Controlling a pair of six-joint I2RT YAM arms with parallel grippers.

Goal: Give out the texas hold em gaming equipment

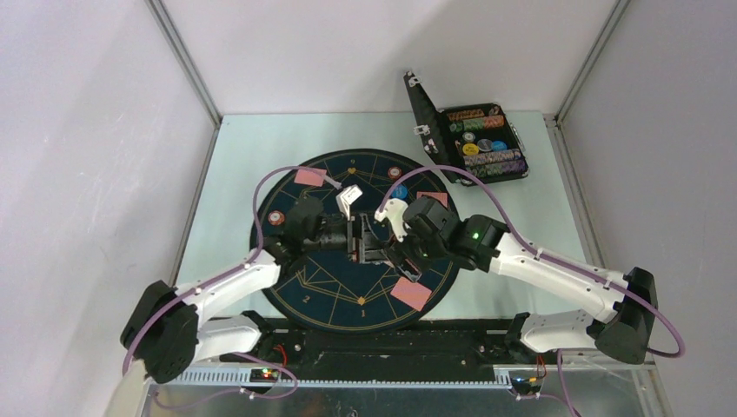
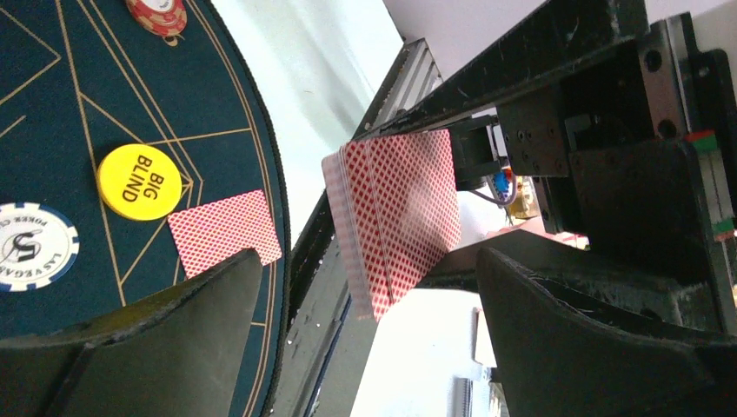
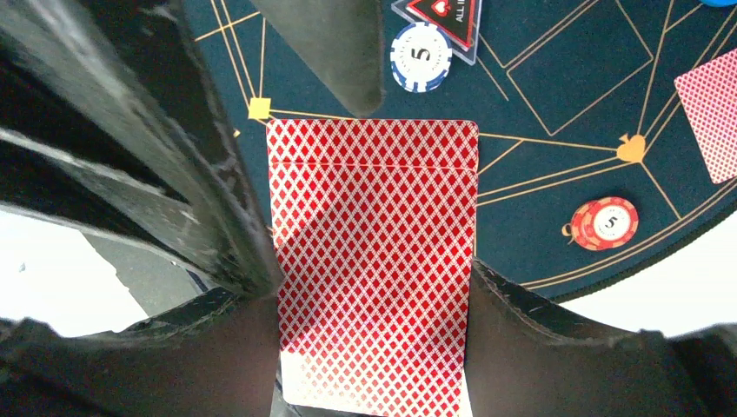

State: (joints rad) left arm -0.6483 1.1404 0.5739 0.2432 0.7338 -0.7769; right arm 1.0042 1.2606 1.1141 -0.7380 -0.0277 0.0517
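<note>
A deck of red-backed playing cards [image 3: 374,217] stands between my right gripper's [image 3: 374,291] fingers, which are shut on its long edges above the mat; the top card sits slightly offset. My left gripper [image 2: 369,269] faces that deck [image 2: 395,208] with its jaws wide open and nothing between them. Single cards lie face down on the mat [image 1: 309,177] [image 1: 432,199] [image 1: 410,294]. A yellow "BIG BLIND" disc [image 2: 139,182], a white-and-blue chip [image 3: 421,56], a red chip [image 3: 604,222] and a triangular marker [image 3: 439,13] rest on the mat. Both grippers meet over the mat's middle [image 1: 369,243].
The round dark-blue mat with gold lines [image 1: 304,287] covers the table's centre. A black hinged case [image 1: 474,139] stands open at the back right with rows of chips in it. A black rail [image 1: 391,334] runs along the near edge.
</note>
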